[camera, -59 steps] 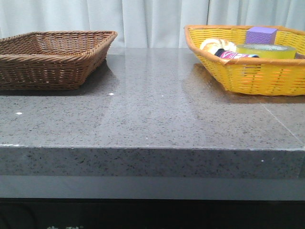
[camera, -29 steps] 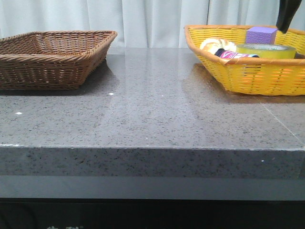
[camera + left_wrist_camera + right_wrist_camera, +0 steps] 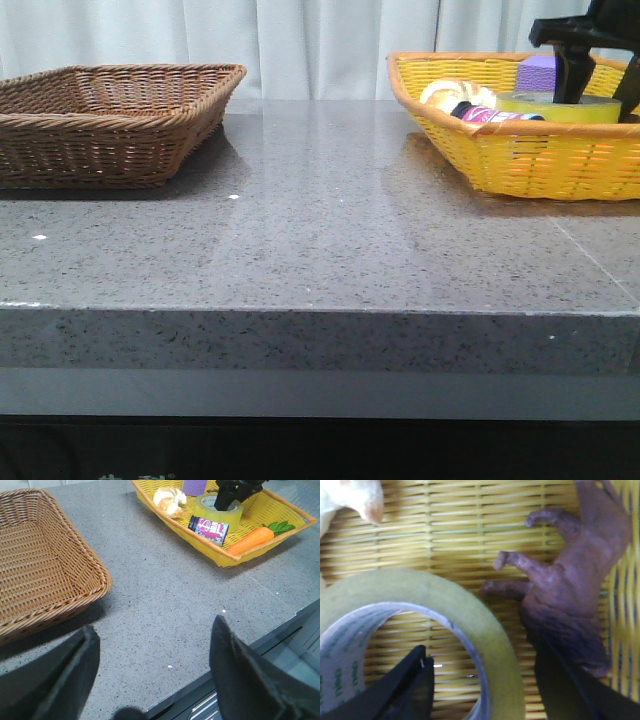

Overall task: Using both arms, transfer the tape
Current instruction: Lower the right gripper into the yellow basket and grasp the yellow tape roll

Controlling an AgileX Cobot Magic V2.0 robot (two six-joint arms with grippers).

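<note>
The yellow tape [image 3: 555,107] lies flat in the yellow basket [image 3: 540,160]. It also shows in the left wrist view [image 3: 218,511] and at the lower left of the right wrist view [image 3: 475,620]. My right gripper [image 3: 602,95] is open over the tape. In the right wrist view the right gripper [image 3: 481,647] straddles the roll's wall, one finger [image 3: 412,685] inside the white core and the other [image 3: 565,685] outside. My left gripper [image 3: 154,625] is open and empty, above the table near its front edge. It is out of the front view.
An empty brown wicker basket [image 3: 110,120] stands at the back left. The yellow basket also holds a purple cube [image 3: 540,70], a bun [image 3: 169,499], a small bottle [image 3: 209,528], a carrot [image 3: 250,540] and a purplish-brown, hand-shaped object [image 3: 570,580] right beside the tape.
My right gripper came into the front view from the top right and dropped down onto the tape. The tape and baskets have not moved.
</note>
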